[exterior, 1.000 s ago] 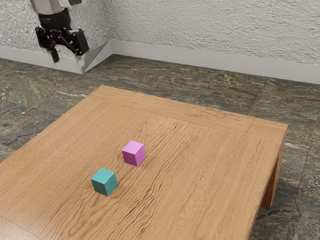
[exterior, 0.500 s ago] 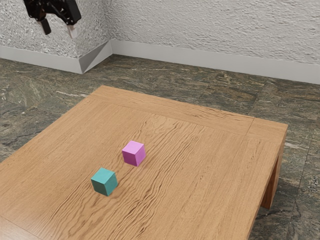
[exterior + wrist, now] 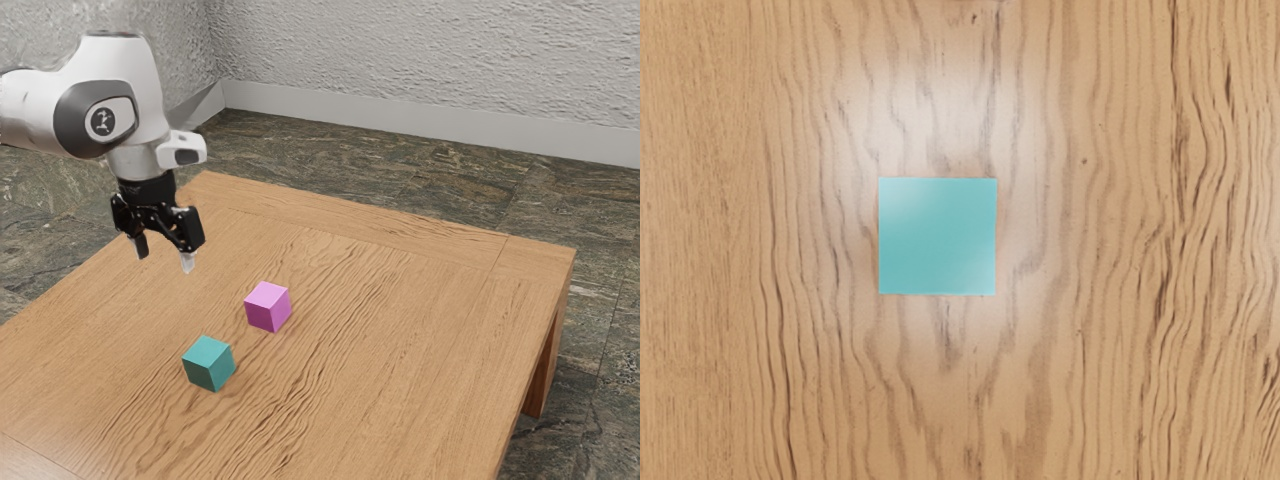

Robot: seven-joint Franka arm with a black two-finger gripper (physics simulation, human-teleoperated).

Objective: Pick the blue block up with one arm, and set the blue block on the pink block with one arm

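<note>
Hand [image 3: 165, 257] released, empty, above bench [image 3: 420, 330]. Blue block [image 3: 208, 362] on bench near pink block [image 3: 268, 306], not touching. Alignment over blue block looks square, probably. Risk: offset descent, finger clips block edge, shoves it into pink block.

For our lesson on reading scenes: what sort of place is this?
Likely a simulated, bare indoor room for robot practice: a wooden table on a dark stone floor, rough grey walls, and a blue block and pink block.
</note>
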